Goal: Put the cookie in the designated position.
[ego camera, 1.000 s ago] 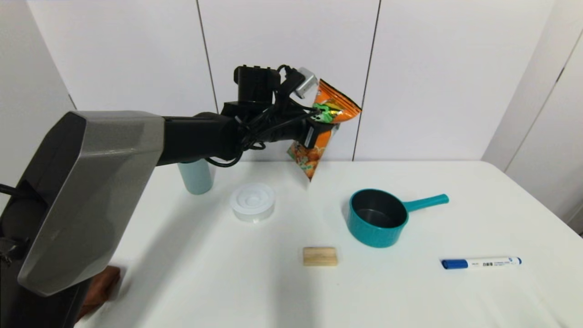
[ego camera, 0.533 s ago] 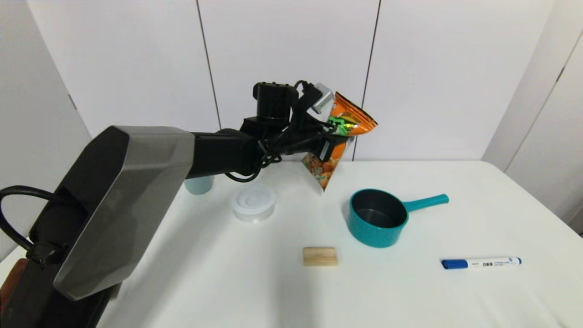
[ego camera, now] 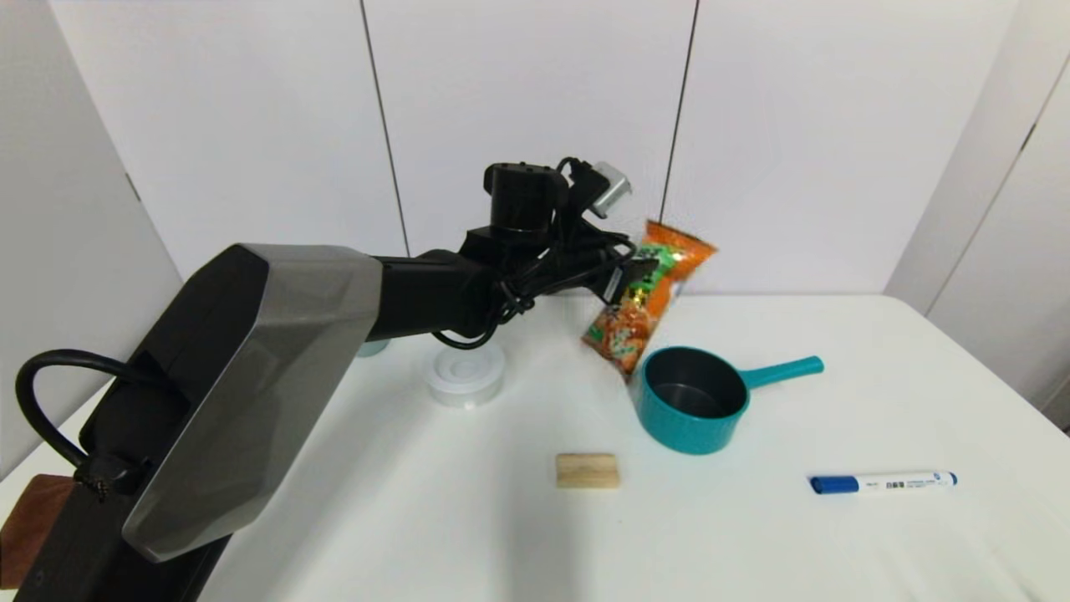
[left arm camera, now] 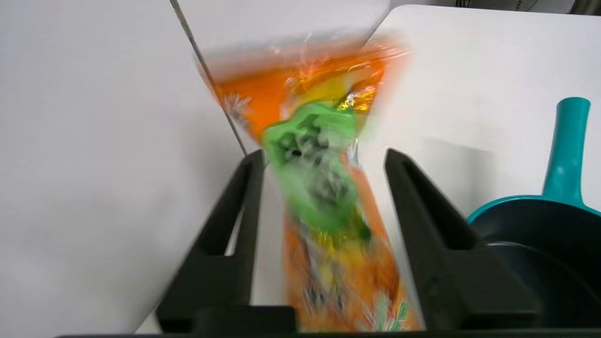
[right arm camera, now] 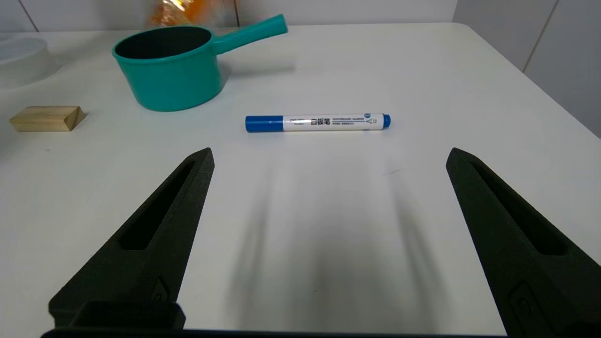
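Observation:
The cookie, a shiny orange snack bag (ego camera: pixel 650 294) with a green badge, hangs tilted at the back of the table, its lower corner just by the teal pot's far rim. My left gripper (ego camera: pixel 629 274) is at the bag's upper part. In the left wrist view the gripper (left arm camera: pixel 321 157) is open, and the bag (left arm camera: pixel 324 197) shows blurred between its fingers with a gap on each side. The white tabletop (ego camera: pixel 552 393) below bears no mark. My right gripper (right arm camera: pixel 328 155) stands open and empty over the table's near right, out of the head view.
A teal saucepan (ego camera: pixel 690 401) stands just in front of the bag, handle pointing right. A tan wooden block (ego camera: pixel 588 470) lies in front, and a blue-capped marker (ego camera: pixel 882 482) lies at the right. A clear lidded tub (ego camera: pixel 465 372) sits to the left. A light-blue cup (ego camera: pixel 372 345) is mostly hidden behind my arm.
My left arm has swung right and lower with the bag. Its fingers have come apart, and the bag has dropped lower and tilted toward the saucepan.

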Robot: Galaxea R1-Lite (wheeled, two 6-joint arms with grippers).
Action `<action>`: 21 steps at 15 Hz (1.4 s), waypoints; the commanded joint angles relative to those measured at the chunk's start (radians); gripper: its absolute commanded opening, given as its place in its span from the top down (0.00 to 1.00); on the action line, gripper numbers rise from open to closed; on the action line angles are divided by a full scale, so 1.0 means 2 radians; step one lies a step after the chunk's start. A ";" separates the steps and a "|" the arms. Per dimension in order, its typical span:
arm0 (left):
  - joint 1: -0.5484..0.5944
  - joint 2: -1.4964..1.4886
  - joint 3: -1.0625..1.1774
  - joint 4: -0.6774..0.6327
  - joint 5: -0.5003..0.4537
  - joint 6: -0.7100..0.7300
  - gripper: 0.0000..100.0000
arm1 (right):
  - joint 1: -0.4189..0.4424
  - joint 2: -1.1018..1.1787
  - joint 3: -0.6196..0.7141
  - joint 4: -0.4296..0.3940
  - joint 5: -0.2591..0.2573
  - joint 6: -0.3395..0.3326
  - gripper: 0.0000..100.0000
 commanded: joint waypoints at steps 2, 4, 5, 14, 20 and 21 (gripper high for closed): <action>-0.001 0.000 0.000 0.002 -0.002 0.000 0.00 | 0.000 0.000 0.001 0.000 0.000 0.000 0.00; -0.001 -0.005 0.001 0.019 -0.002 0.003 0.00 | 0.000 0.000 0.001 0.000 0.000 0.000 0.00; -0.001 -0.018 0.001 0.052 -0.002 0.008 0.00 | 0.001 0.000 0.001 0.000 0.000 0.000 0.00; 0.048 -0.319 0.224 0.421 0.032 0.060 0.00 | 0.000 0.000 0.001 0.000 0.000 0.000 0.00; 0.187 -0.589 0.554 0.248 0.047 0.053 0.00 | 0.001 0.000 0.001 0.000 0.000 0.000 0.00; 0.213 -0.627 0.587 0.208 0.047 0.052 0.00 | 0.000 0.000 0.001 0.000 0.000 0.000 0.00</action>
